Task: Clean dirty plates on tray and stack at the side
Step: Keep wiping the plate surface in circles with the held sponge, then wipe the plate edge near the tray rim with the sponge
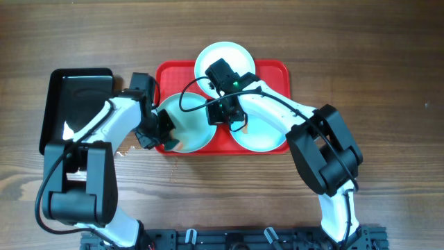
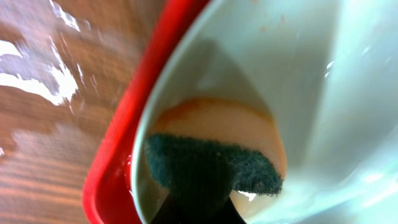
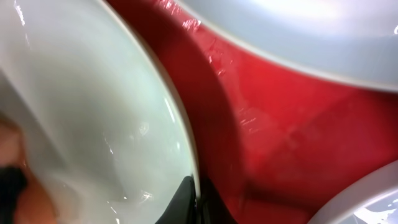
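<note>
While clamped, left tool point(image 1: 156, 135) on sponge point(image 2: 211, 165).

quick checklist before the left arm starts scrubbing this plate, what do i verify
1. Left gripper shut on the sponge: ok.
2. Sponge inside the left plate, peach side facing it: ok.
3. Right gripper pinching that plate's rim to steady it: ok.
4. Plate over the red tray, not off its edge: ok.
5. Where the sauce smears lie on the plate: cannot tell, the sponge hides part.
6. Firm sponge contact with the plate: cannot tell.
</note>
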Controlling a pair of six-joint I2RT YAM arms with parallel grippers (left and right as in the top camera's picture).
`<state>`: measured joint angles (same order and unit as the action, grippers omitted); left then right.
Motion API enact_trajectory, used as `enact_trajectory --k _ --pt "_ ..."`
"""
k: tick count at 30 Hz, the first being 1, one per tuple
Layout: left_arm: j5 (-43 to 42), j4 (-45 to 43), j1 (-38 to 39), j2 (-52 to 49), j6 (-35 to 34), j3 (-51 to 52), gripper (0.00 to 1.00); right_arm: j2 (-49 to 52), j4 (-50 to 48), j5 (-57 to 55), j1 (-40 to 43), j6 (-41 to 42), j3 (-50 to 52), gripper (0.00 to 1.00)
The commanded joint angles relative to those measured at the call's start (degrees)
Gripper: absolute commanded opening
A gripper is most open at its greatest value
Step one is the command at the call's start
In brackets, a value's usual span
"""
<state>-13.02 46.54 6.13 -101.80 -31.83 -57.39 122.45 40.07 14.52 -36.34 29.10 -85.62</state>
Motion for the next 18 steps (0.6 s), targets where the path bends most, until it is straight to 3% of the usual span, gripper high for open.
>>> enact_trajectory --k 1,18 --pt "-2.49 3.10 2.71 -2.12 -0.59 2.10 0.04 0.83 0.63 -1.18 -0.44 0.90 0.96 0.04" --pt "-4.96 -11.50 6.40 -2.12 -1.64 2.10 0.04 0.83 0.52 -1.16 -0.46 0.90 0.96 0.04"
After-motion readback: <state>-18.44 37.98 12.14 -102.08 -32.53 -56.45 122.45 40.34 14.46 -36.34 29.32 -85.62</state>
